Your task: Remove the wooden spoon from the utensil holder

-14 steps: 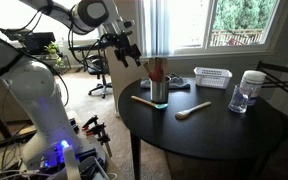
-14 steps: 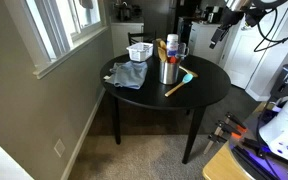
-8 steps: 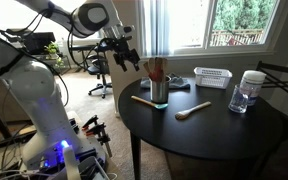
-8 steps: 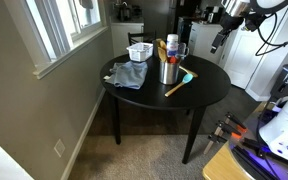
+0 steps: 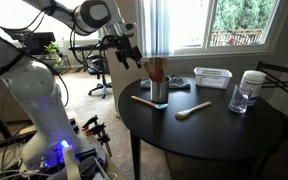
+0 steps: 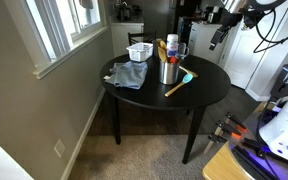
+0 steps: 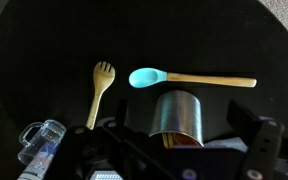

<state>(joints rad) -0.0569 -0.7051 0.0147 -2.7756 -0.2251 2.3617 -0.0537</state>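
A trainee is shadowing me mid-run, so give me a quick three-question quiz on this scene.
1. True or false: the hand is touching the utensil holder.
2. The lying spoon has a head that is: A red, B turquoise, C black?
3. How many utensils lie loose on the table?
Key: 1 false; 2 B; 3 two, the wooden fork and that spoon.

In an exterior view we look almost level across the round surface [image 5: 219,125] toward the windows [image 5: 239,22], fairly near; in an exterior view set higher and farther back we see the whole surface [image 6: 209,90]. Our wrist view looks straight down, and all three share the metal cup [image 7: 176,112].
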